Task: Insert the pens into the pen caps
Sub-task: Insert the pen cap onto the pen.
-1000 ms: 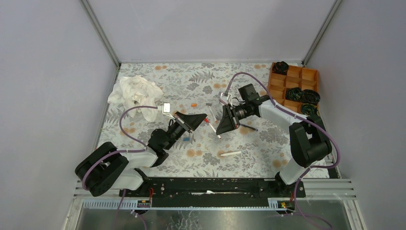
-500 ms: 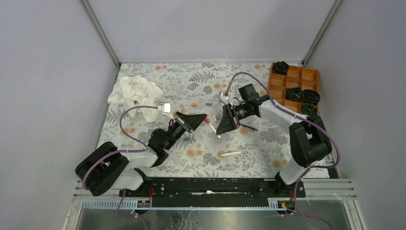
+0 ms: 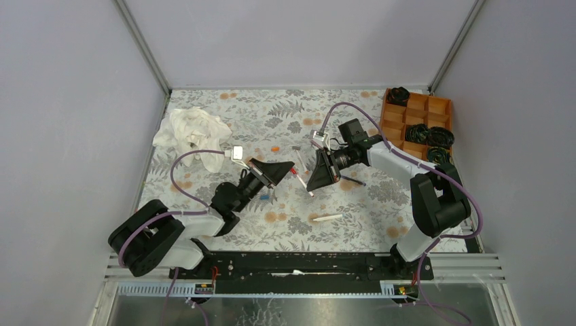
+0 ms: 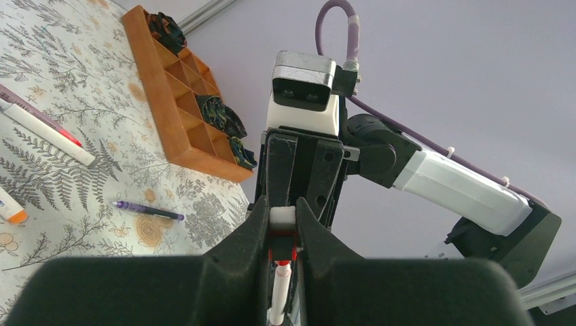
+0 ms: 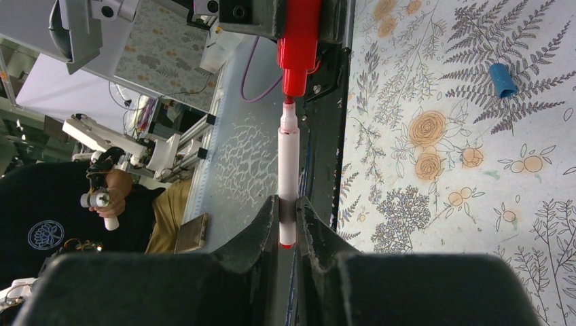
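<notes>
Step in hand: capping, done in the air above the middle of the tabletop [image 3: 224, 109].

- The right gripper [image 5: 288, 207] is closed narrowly on the white pen [image 5: 287, 156], near its rear end.
- The left gripper [image 4: 282, 216] is clamped on the red cap [image 5: 301, 34].
- The nib is seen just at the cap mouth, not yet seated.

Judgement: the pen and cap axes are best held in line and a straight push applied. With a sideways offset, the nib is likely to skid on the rim, or the barrel to slip through the pads.

Surroundings:

- An orange compartment tray [image 3: 385, 119] with black coiled items [image 3: 426, 134] is noted at the far right corner.
- A crumpled white cloth [image 3: 193, 129] is noted near the far left corner.
- A loose white pen [image 3: 327, 218] is noted toward the near edge.
- A purple pen [image 4: 146, 210] is noted on the tabletop.
- A blue cap [image 5: 504, 80] and an orange cap [image 3: 274, 148] are noted lying well apart.

No obstruction is seen between the grippers.
</notes>
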{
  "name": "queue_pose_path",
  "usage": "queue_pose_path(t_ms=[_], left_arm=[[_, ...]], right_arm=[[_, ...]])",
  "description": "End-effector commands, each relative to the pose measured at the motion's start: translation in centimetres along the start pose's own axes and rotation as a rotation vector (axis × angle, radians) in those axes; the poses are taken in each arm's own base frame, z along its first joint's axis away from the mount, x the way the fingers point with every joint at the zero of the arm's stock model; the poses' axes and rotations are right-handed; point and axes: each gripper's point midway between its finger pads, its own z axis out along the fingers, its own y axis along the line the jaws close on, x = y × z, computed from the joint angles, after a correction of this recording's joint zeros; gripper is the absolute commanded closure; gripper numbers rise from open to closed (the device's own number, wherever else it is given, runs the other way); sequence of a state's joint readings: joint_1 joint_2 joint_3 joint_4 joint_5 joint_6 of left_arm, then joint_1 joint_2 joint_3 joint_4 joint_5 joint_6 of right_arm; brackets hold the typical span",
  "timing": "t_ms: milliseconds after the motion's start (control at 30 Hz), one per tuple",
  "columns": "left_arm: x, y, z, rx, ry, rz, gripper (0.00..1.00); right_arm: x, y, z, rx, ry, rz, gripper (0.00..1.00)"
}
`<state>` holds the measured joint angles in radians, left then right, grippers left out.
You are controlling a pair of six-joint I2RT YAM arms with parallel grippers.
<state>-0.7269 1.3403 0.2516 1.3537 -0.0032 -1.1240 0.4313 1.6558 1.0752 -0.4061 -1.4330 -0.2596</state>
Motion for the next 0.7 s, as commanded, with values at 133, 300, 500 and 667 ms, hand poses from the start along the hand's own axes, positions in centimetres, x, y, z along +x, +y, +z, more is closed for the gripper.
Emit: queue_pose_path(t_ms=[133,300,500,667], left_arm=[[0.5,-1.6,0.7,0.067,0.035,0.007,1.0],[1.0,-1.4,0.5,0.065,0.057,0.003,1.0],[1.6,-1.1,0.2,0.052,0.091,0.008,1.0],[2.4,-1.4,0.4,0.054,0.144,0.017,0.95]], right_arm=[[-0.6,1.0,-0.2,-0.019,-0.013,-0.029,1.0],[-0.6,1.0,-0.2,-0.018,-0.013,-0.029,1.0],[-0.6,1.0,-0.3,-0.011,-0.014,-0.033,1.0],[-0.6,0.9,-0.3,-0.004,-0.012,-0.041,1.0]])
